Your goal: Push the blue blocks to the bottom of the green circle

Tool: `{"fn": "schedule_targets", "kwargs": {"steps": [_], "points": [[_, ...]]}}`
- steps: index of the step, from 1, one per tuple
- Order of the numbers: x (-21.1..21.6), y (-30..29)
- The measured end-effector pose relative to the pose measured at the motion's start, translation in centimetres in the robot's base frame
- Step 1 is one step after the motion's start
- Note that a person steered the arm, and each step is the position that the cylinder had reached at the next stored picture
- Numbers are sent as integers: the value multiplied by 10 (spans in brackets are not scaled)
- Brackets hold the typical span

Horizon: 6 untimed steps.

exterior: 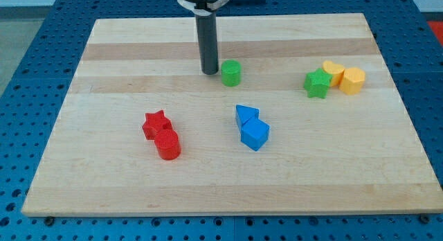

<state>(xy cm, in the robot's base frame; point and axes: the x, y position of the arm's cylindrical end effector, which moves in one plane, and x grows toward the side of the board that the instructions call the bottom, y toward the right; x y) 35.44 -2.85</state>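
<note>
My tip (pixel 210 73), a bare rod with no fingers to part or close, rests just left of the green circle (pixel 231 73), with the blue triangle (pixel 246 115) and blue cube (pixel 255 134) touching well below.

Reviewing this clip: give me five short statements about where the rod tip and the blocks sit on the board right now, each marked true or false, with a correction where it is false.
1. My tip stands just to the view's left of the green circle. True.
2. The blue triangle and the blue cube sit side by side, touching. True.
3. The blue blocks lie above the green circle in the view. False: they lie below it, slightly to the view's right.
4. The red star and the red cylinder are at the view's right. False: they are at the lower left.
5. The green star sits beside the yellow heart and another yellow block. True.
</note>
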Motion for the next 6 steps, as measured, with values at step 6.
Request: {"fn": "schedule_targets", "kwargs": {"steps": [6], "points": [[4, 112]]}}
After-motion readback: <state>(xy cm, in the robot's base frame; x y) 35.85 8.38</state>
